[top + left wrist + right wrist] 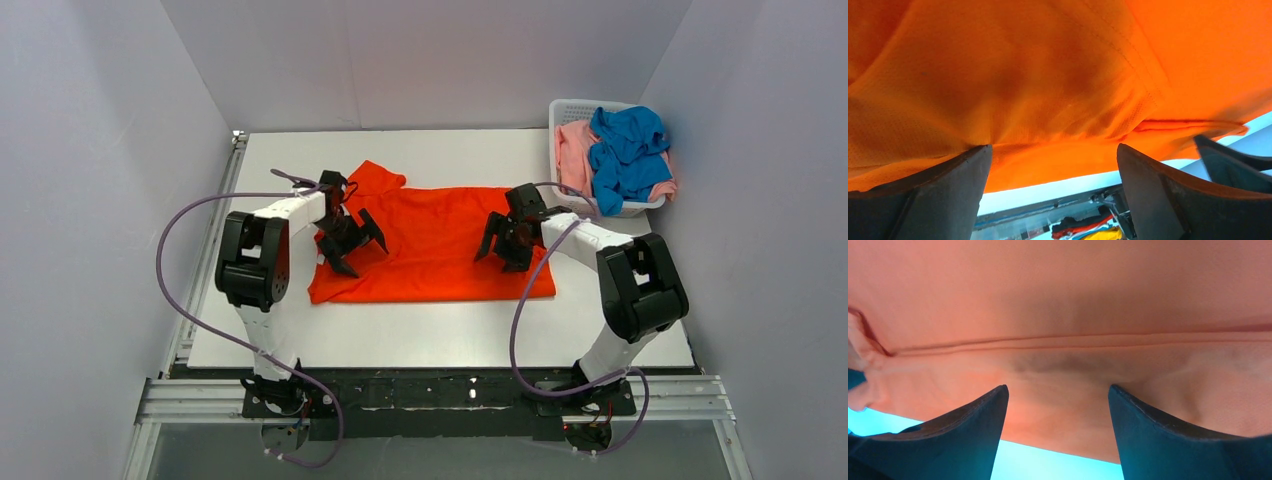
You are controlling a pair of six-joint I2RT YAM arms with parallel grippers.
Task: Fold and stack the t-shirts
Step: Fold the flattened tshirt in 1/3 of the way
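Observation:
The orange-red t-shirt (430, 245) lies spread flat on the white table, one sleeve sticking out at its far left. My left gripper (355, 243) is open, fingers down over the shirt's left part. My right gripper (503, 247) is open over the shirt's right part. In the left wrist view the shirt (1048, 75) fills the upper part of the frame, above the spread fingers (948, 195). In the right wrist view the shirt (1058, 300) shows a seam running across, with the fingers (1148, 430) apart and nothing between them. The blue t-shirt (628, 150) and pale pink t-shirt (573, 150) lie bunched in the basket.
The white slotted basket (570, 108) stands at the table's far right corner. Grey walls close in the table on the left, right and back. A metal rail (215, 230) runs along the table's left edge. Bare table (440, 335) lies in front of the shirt.

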